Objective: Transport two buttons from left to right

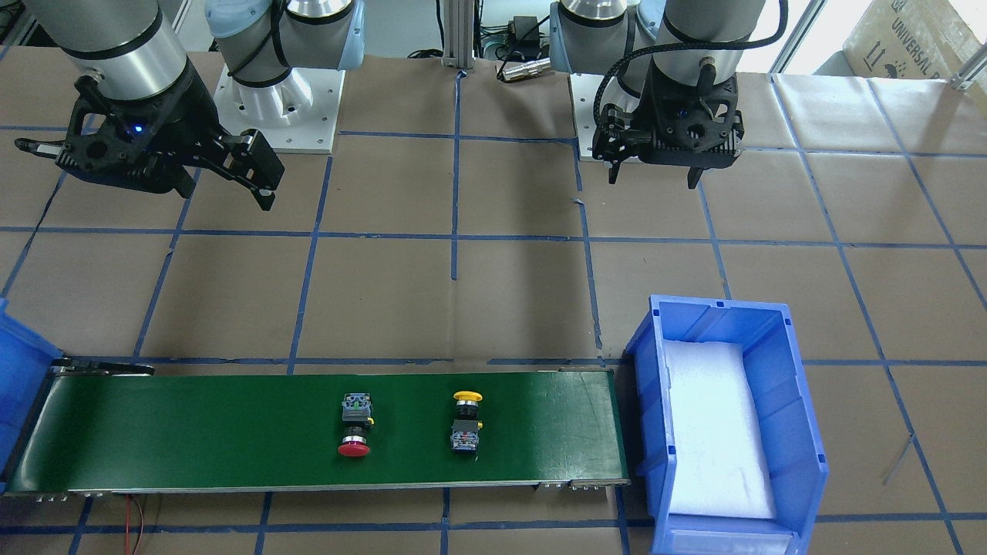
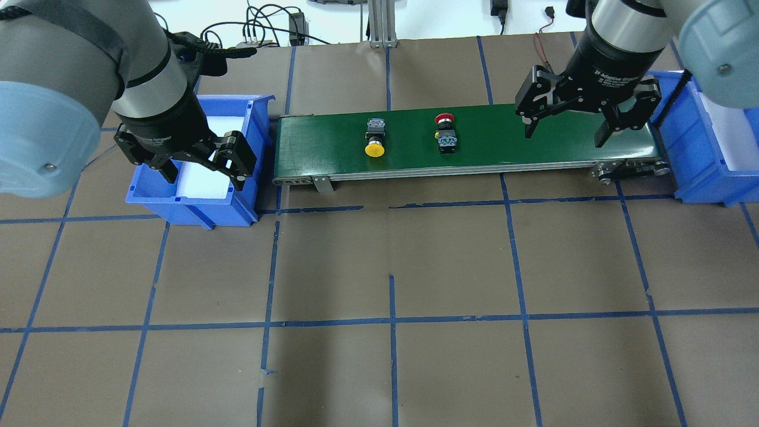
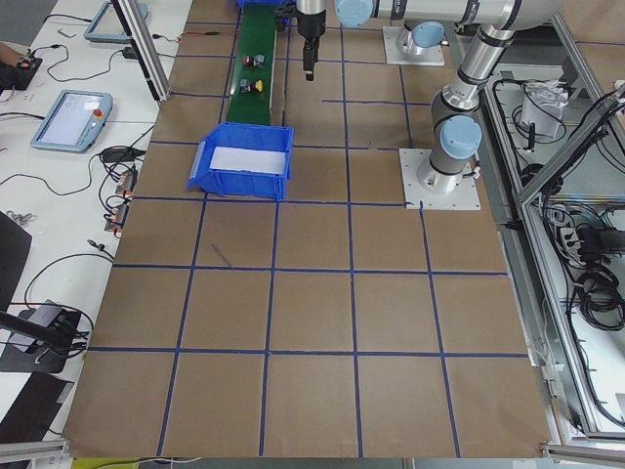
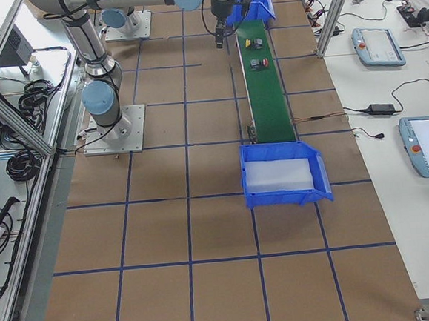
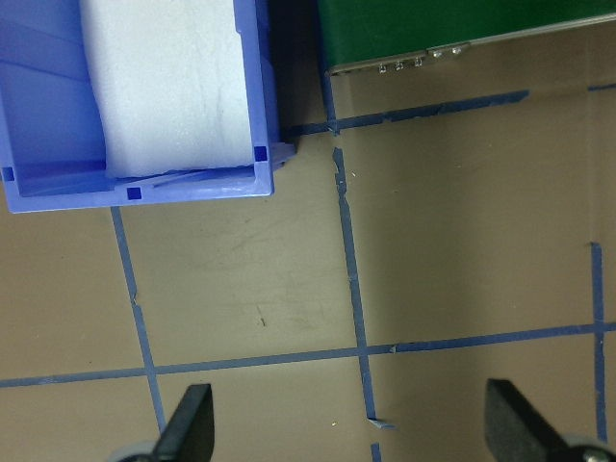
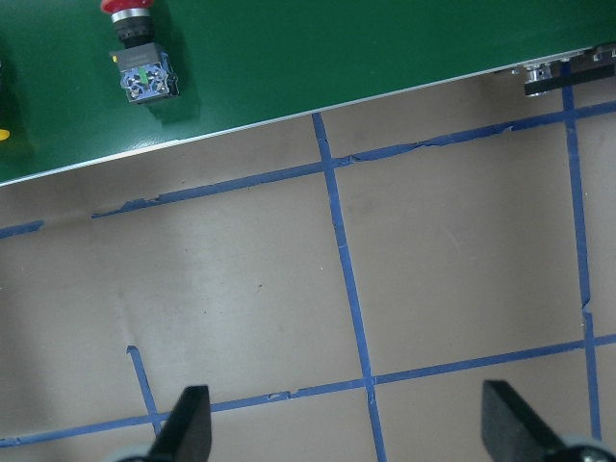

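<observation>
Two buttons lie on their sides on the green conveyor belt (image 2: 533, 142). The yellow-capped button (image 2: 375, 137) is nearer the belt's left end, the red-capped button (image 2: 445, 133) near the middle. Both also show in the front-facing view, yellow (image 1: 466, 420) and red (image 1: 355, 425). My left gripper (image 2: 201, 169) is open and empty, raised beside the left blue bin (image 2: 190, 204). My right gripper (image 2: 566, 133) is open and empty, raised near the belt's right end. The right wrist view shows the red button (image 6: 140, 72) at top left, far from the fingertips (image 6: 183, 423).
A second blue bin (image 2: 699, 154) stands at the belt's right end. Both bins hold white foam lining (image 1: 713, 432). The left wrist view shows the left bin (image 5: 144, 183) and the belt's end (image 5: 433, 24). Brown paper with blue tape lines covers the table (image 2: 391, 267).
</observation>
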Action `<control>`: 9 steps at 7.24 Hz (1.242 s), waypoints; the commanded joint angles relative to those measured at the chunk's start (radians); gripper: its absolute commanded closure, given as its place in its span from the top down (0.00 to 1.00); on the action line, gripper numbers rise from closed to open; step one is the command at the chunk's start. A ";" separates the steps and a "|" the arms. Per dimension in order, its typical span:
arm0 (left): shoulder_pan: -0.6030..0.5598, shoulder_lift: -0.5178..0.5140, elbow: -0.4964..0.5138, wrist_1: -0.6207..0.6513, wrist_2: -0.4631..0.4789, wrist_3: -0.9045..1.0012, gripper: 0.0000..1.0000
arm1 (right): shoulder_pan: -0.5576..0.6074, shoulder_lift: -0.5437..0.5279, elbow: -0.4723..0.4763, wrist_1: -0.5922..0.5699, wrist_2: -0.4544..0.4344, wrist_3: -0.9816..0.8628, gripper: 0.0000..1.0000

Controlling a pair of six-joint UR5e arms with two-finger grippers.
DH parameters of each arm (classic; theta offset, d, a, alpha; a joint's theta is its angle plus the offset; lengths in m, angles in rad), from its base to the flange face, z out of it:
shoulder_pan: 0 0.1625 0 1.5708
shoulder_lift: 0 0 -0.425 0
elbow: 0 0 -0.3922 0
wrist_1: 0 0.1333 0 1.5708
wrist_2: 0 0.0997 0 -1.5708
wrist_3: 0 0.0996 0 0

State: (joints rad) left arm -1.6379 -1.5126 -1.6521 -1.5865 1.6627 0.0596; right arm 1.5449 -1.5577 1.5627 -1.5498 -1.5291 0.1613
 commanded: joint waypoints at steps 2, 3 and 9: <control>0.000 0.000 0.000 -0.001 0.000 0.000 1.00 | -0.019 0.076 -0.009 -0.061 -0.014 -0.052 1.00; 0.001 0.000 0.000 -0.001 0.000 0.000 1.00 | -0.022 0.129 -0.006 -0.094 -0.016 -0.072 1.00; 0.000 0.005 -0.002 -0.001 0.005 0.000 1.00 | -0.052 0.384 -0.004 -0.369 0.001 -0.097 1.00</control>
State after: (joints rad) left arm -1.6376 -1.5082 -1.6534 -1.5877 1.6672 0.0598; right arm 1.4945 -1.2220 1.5608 -1.8957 -1.5388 0.0713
